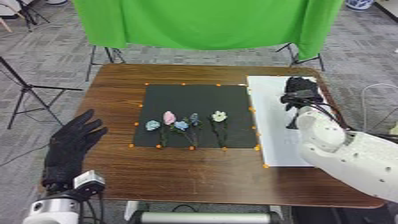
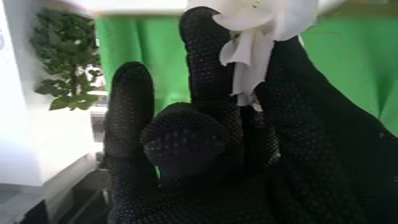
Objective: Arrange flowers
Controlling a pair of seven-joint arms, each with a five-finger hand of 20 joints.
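Observation:
On the black mat (image 1: pixel 182 95) lie several flowers side by side: a light-blue one (image 1: pixel 153 125), a pink one (image 1: pixel 169 117), blue ones (image 1: pixel 181 125) and a white one (image 1: pixel 219 116), their green stems pointing to the robot. My right hand (image 1: pixel 300 86) is over the far part of the white board (image 1: pixel 274 105). In the right wrist view a white flower (image 2: pixel 249 55) is held between the fingers of my right hand (image 2: pixel 200 145), its bloom at the fingertips. My left hand (image 1: pixel 78 131) is open beside the mat, over the table's left side.
The brown table (image 1: pixel 178 172) carries orange markers around the mat and board. A dark shape (image 1: pixel 292 121) shows on the board beside the right forearm; I cannot tell what it is. Beyond the table hangs a green cloth (image 1: pixel 209 25) on stands. A tripod (image 1: pixel 28 85) stands at the left.

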